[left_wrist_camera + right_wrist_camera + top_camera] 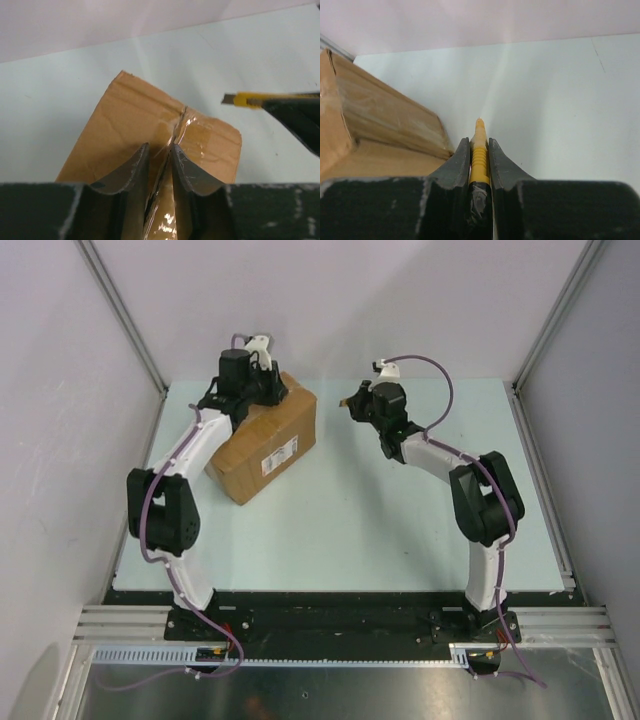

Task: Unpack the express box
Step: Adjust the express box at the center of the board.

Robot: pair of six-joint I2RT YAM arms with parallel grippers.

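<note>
Left claw (159, 146) sitting on top of the box (130, 115), fingers narrow, straddling the taped seam. Can't tell if anything's actually pinched. Right claw (479, 142) clamped tight on the yellow knife (478, 131), box off to its left and lower down, blade not touching cardboard. Probably best to bring the tip in from the left claw's right, drop onto the seam just ahead of those fingers, and slice shallow along the tape, away from them. Keep pressing down with the left so nothing slides. Easy on depth, no idea what's inside.
</note>
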